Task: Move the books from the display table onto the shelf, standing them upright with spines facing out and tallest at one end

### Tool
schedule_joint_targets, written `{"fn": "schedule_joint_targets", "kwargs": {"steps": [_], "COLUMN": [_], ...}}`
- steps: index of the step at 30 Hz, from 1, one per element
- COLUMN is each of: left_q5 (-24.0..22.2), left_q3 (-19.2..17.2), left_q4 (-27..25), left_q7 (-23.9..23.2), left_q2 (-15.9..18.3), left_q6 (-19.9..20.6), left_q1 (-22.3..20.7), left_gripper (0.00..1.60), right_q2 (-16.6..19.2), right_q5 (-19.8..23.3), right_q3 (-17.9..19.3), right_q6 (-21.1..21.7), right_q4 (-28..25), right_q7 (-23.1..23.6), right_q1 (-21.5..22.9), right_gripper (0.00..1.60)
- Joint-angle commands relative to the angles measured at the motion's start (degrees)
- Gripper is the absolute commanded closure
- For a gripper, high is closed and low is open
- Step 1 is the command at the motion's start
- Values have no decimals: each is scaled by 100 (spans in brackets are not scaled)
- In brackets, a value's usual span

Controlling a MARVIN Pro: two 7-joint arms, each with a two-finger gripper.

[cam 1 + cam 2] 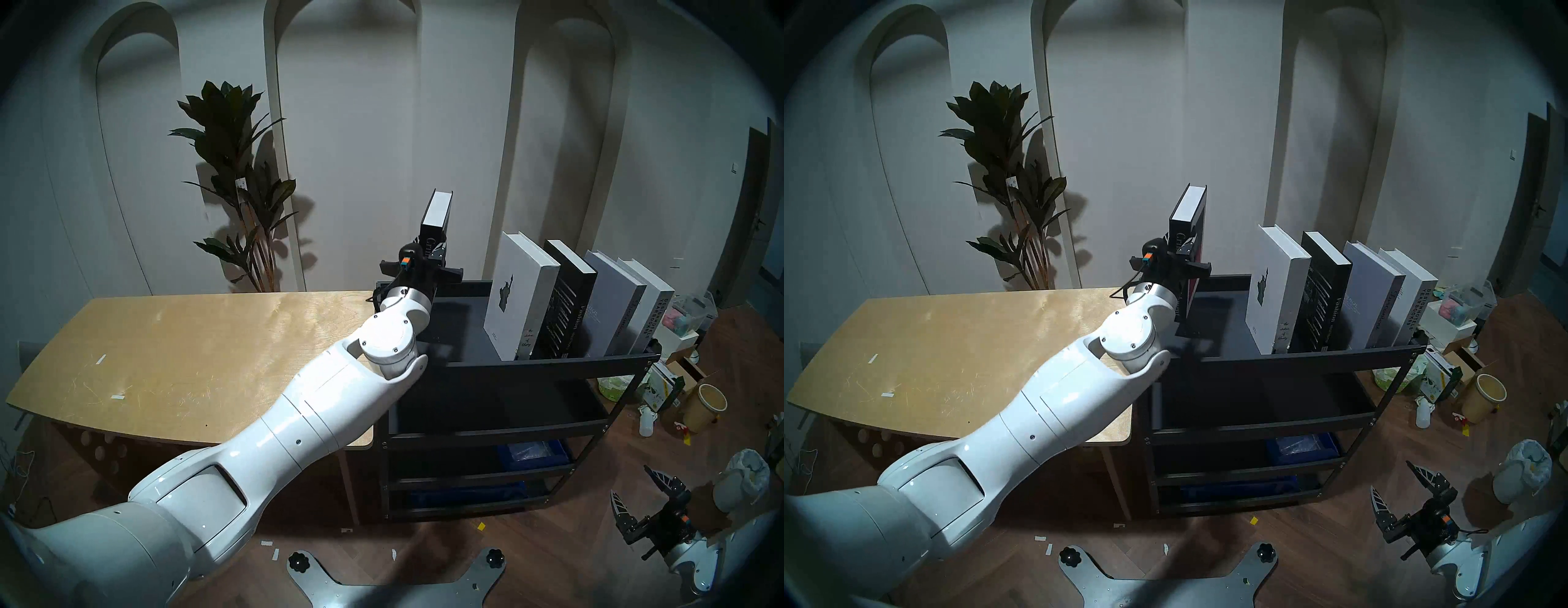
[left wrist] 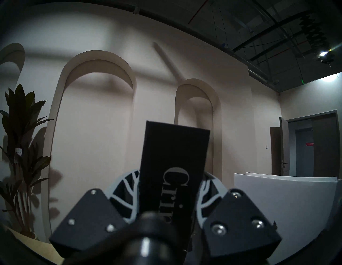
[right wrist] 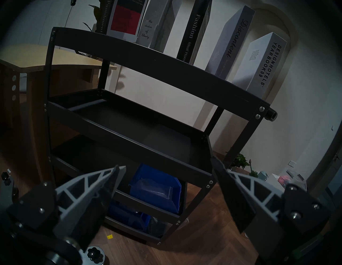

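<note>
My left gripper (image 1: 429, 259) is shut on the black "Crime and Punishment" book (image 1: 437, 214), held upright over the left end of the black shelf's top tier (image 1: 551, 364). In the left wrist view its spine (image 2: 174, 166) stands between my fingers (image 2: 127, 196). Several books stand on that tier, leaning right: the white Statue of Liberty book (image 1: 515, 297), black "Fashion" (image 1: 568, 301), grey "Discontent" (image 1: 611, 305) and white "Design Hotels Yearbook" (image 1: 651, 314). The display table (image 1: 191, 352) holds no books. My right gripper (image 1: 640, 492) is open and empty, low by the shelf's front right.
A potted plant (image 1: 237, 178) stands behind the table. Blue bins (image 3: 157, 186) sit on the shelf's lower tiers. Boxes, a tan bucket (image 1: 706, 405) and a white bag (image 1: 742, 479) clutter the floor to the right. A metal base plate (image 1: 394, 581) lies at the bottom.
</note>
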Motion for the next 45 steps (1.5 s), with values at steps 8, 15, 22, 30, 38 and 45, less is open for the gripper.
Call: {"fn": "schedule_joint_targets", "kwargs": {"steps": [8,15,22,30,38,45], "left_q5": [-307,-466,-482,-430,-343,-351], "left_q3": [-248,-492,-529,-340,-97,-12], "left_q4": [531,328,-165,-414,-613,-694], "left_q7": [131,374,614,823,1013,1097], "left_q2": [-887,-982,-870,-742,-625,-571], "left_q6": [945,1088,1092,1215,1316,1343], "left_q1": [-843,-959,-696,-297,-97,-12], "left_gripper": [160,160,160,160,160,160], "right_q2": [18,18,18,18,18,18], "right_q5": [15,26,-16,-99,-177,-220], "right_q3": [121,168,236,319,426,507], "right_q6": [-29,-29,-29,-29,-29,-29], "right_q4": [-20,-26,-37,-44,-45,-44], "right_q7": [-334,-330,-407,-488,-529,-541], "right_q1": [-95,-138,-207,-291,-396,-474], "right_gripper": [0,0,0,0,0,0]}}
